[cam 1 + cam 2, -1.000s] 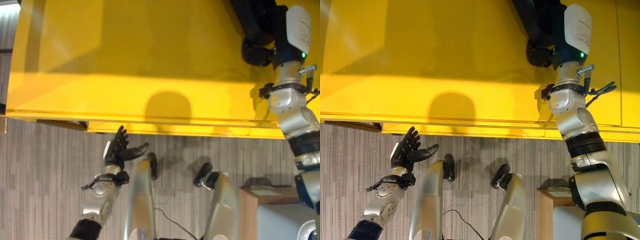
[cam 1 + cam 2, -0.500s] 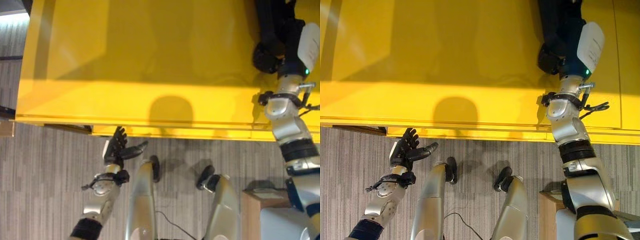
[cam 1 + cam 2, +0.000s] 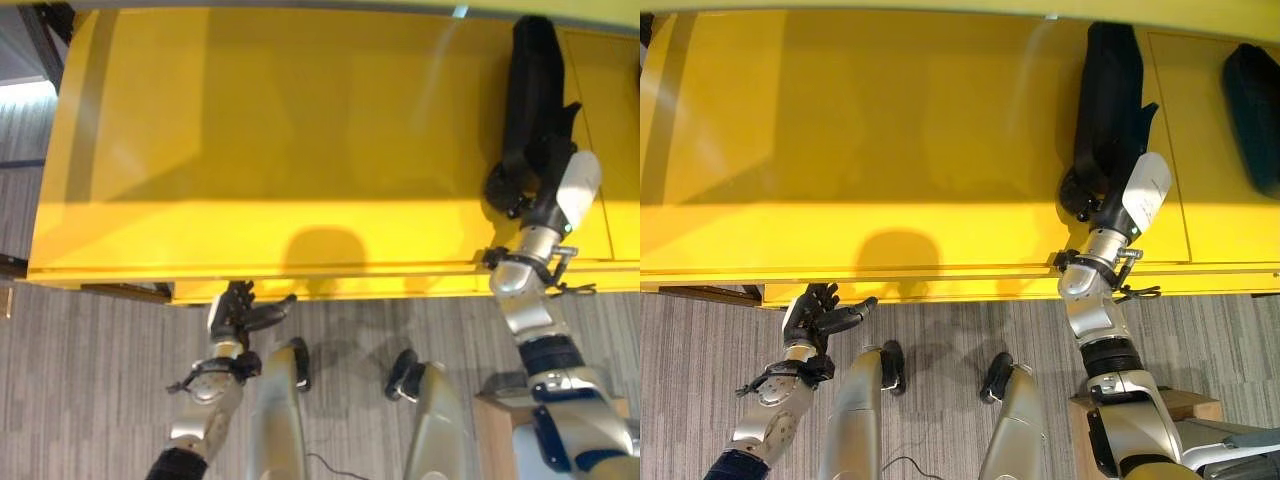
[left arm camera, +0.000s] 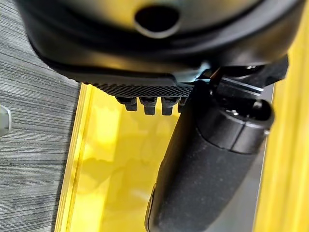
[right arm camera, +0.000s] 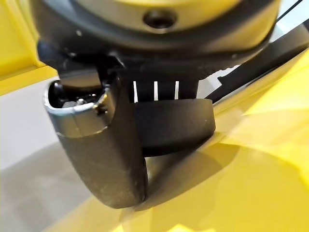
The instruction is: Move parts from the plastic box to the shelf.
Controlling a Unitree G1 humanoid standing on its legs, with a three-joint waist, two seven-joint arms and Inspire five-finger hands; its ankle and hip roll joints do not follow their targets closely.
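At two o'clock on the yellow shelf, the right hand grips a long black part (fingers curled); the left hand, at seven o'clock, hangs spread.

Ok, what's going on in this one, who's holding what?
The robot's right hand is stretched out over the yellow shelf, its fingers curled round a long black part that lies on the shelf surface. A second black part lies further right on the shelf. The left hand is open with nothing in it, at the shelf's front edge.

yellow shelf carries two black parts, well apart.
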